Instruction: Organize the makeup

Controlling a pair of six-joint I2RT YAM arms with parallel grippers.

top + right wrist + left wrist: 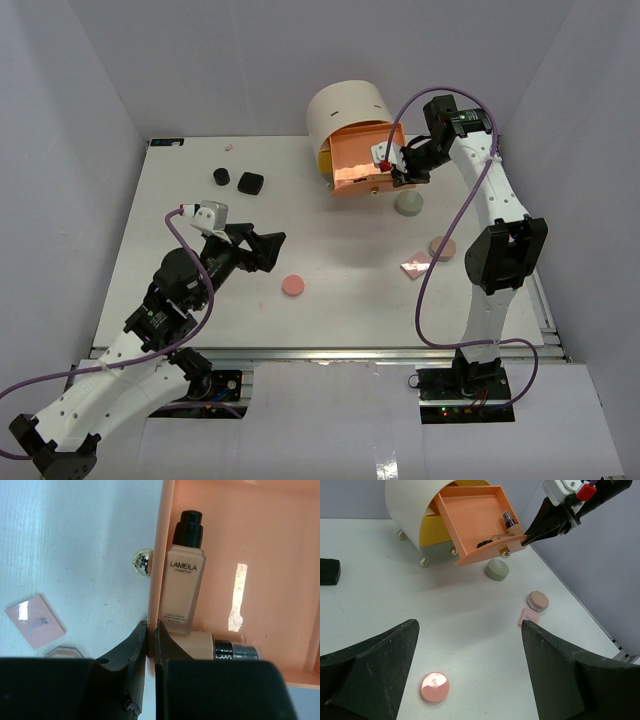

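Note:
My right gripper (399, 171) (151, 628) is shut on the front wall of the pulled-out orange drawer (358, 152) (260, 550). Two beige makeup items with black caps (183, 585) (222, 647) lie in the drawer. My left gripper (272, 249) (470, 622) is open and empty above the table, just left of the pink round compact (293, 286) (434, 687). The grey-green compact (408, 205) (497, 570) sits below the drawer. The tan compact (442, 247) (538, 600) and the pink square palette (416, 265) (35, 620) lie at the right. Two black jars (221, 177) (250, 183) stand at the back left.
The cream cylindrical box (345, 108) (410, 505) stands at the back centre, with a yellow drawer under the orange one. The right arm's purple cable loops over the right side of the table (180, 220). Grey walls enclose the table.

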